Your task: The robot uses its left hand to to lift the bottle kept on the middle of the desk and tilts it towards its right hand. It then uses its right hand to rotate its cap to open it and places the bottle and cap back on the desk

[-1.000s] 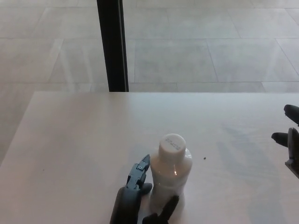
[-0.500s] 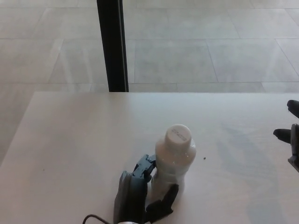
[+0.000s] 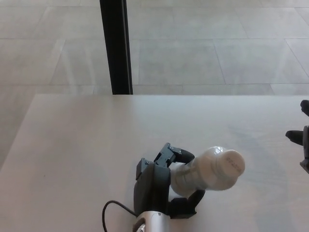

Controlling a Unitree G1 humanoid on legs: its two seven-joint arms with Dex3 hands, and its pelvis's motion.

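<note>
Spreading across the whole lower half of the frame, the desk [image 3: 72,145] lies pale and almost bare beneath me, its far edge meeting a tiled floor [image 3: 203,48] that fills the upper frame, with a black post [image 3: 116,46] standing upright at upper centre-left. Low in the centre my left hand [image 3: 161,186] is wrapped around the bottle [image 3: 193,174], fingers [image 3: 176,155] over its top side and thumb under it, closed firmly on the body. I judge the bottle is off the desk; it is tipped hard toward picture right, so its white cap [image 3: 231,166] points at my right hand [image 3: 303,145]. That hand shows only as a sliver at the right edge, well apart from the cap, and I cannot tell how it is set. My worry is the grip: I hold the bottle low on its body, so twisting the cap could spin it in my fingers or lever it loose. If liquid is inside, this steep tilt could spill once the cap comes free. A thin cable [image 3: 113,210] loops by my wrist at the bottom edge. Nothing stands between cap and right hand.
</note>
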